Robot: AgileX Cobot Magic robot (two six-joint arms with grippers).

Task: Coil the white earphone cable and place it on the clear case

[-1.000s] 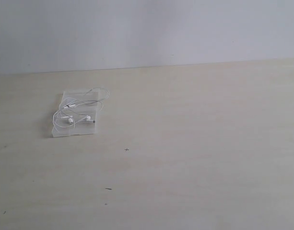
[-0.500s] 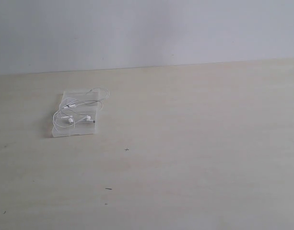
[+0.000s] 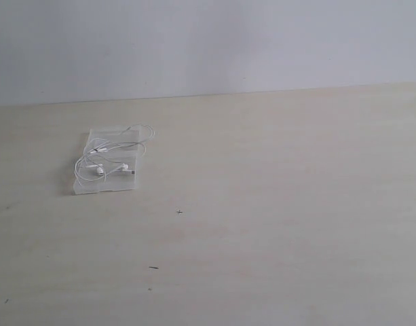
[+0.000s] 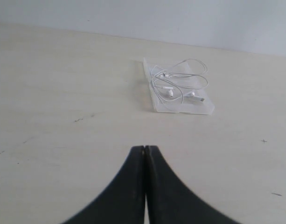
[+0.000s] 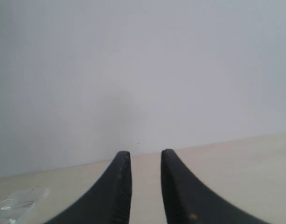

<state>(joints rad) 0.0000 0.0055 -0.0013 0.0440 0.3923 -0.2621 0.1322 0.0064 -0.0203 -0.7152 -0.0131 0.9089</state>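
Exterior view: the white earphone cable [image 3: 115, 152] lies on top of the clear case [image 3: 106, 187] in a few loose, overlapping loops, not a tight coil. Two small earbuds sit toward the case's nearer end, w/ the thin wire curling around them. One loop looks to reach just past the far corner; can't tell if it touches the table [image 3: 282, 204] there. The case lies flat on the table in the left part of this view, closer to the wall [image 3: 208, 47] than to the near edge. A few tiny dark specks [image 3: 179, 211] mark the pale wood nearer the camera, well apart from the case.

Left wrist view: same cable [image 4: 177, 81] on the same case [image 4: 180, 108], ahead of the left gripper [image 4: 145, 148] and a bit to one side. Its black fingers are pressed together tip to tip, nothing btwn them, well clear of the case and above bare table.

Right wrist view: the right gripper [image 5: 145, 154] faces mostly the wall, fingers spread w/ a clear gap, holding nothing. A corner of the case [image 5: 10, 207] w/ a wire loop shows at the frame edge, well apart from the fingers.
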